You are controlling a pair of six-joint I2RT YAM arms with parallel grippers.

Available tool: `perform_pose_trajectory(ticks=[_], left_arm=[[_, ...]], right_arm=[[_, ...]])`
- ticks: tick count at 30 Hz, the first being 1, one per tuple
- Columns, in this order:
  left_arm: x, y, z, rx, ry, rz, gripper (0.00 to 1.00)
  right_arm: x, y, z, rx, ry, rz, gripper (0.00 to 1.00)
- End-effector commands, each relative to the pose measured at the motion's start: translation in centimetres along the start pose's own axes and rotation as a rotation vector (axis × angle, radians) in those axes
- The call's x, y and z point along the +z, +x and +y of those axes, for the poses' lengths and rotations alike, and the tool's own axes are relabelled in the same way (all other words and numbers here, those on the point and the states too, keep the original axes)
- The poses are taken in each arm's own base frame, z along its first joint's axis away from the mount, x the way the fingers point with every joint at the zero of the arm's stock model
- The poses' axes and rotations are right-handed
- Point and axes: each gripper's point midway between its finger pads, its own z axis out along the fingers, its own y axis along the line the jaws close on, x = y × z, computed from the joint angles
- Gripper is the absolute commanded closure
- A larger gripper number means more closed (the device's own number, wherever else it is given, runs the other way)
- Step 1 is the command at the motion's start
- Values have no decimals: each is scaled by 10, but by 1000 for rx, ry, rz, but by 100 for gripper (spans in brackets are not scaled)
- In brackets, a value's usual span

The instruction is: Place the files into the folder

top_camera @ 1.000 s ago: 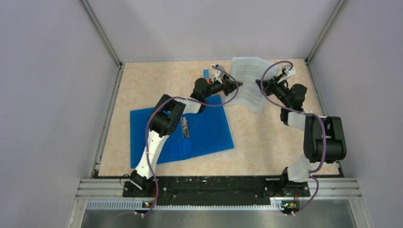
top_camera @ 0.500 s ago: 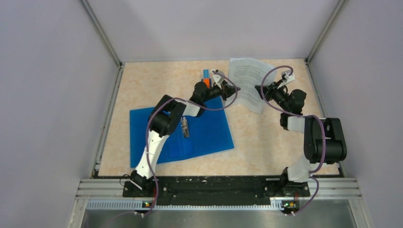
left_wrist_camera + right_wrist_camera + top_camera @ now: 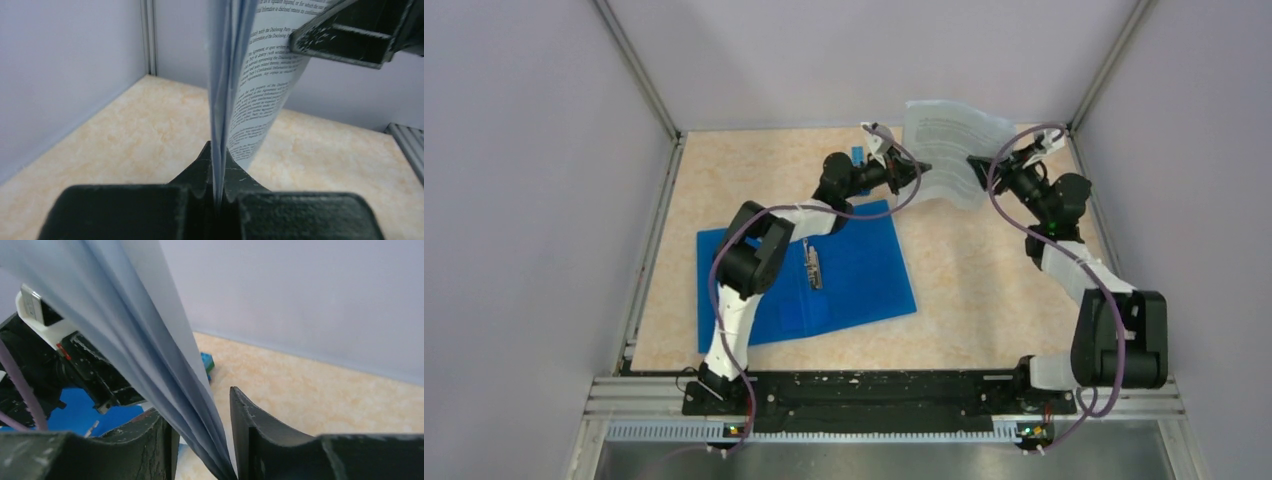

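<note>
The files (image 3: 954, 150), white printed sheets, hang curved in the air over the back of the table. My left gripper (image 3: 921, 168) is shut on their left edge; in the left wrist view (image 3: 217, 170) the sheets (image 3: 255, 90) stand pinched between the jaws. My right gripper (image 3: 976, 160) is at their right edge. In the right wrist view (image 3: 200, 440) its jaws stand apart with the fanned sheets (image 3: 150, 340) running between them, close to the right finger. The blue folder (image 3: 854, 270) lies open on the table, its metal clip (image 3: 813, 268) showing, to the left of and nearer than the files.
A small blue-and-orange object (image 3: 857, 155) lies behind the folder, under the left arm; it shows in the right wrist view (image 3: 206, 362). Grey walls close in the back and both sides. Bare table lies under and in front of the files.
Both grippers have risen and moved toward the back wall, lifting the files off the table. The right arm has stretched farther back. The folder has not moved.
</note>
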Motion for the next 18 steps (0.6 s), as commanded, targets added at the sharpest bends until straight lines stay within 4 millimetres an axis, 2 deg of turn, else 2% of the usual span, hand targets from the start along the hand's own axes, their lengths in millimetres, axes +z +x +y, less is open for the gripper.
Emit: perform_pose_trajectory(ticks=[1, 3, 8, 13, 18], left_arm=[[-7, -139, -60, 115, 94, -146, 100], [-16, -166, -82, 108, 121, -132, 100], [-40, -200, -133, 94, 170, -63, 100], [-62, -211, -170, 87, 175, 34, 100], [-79, -214, -187, 41, 182, 88, 100]], right_arm=[[-7, -71, 39, -85, -100, -86, 59], [-13, -89, 59, -98, -157, -108, 55], [-33, -122, 112, -106, -339, -143, 49], [-55, -142, 155, -75, -506, -181, 48], [-73, -152, 184, -16, -621, -201, 48]])
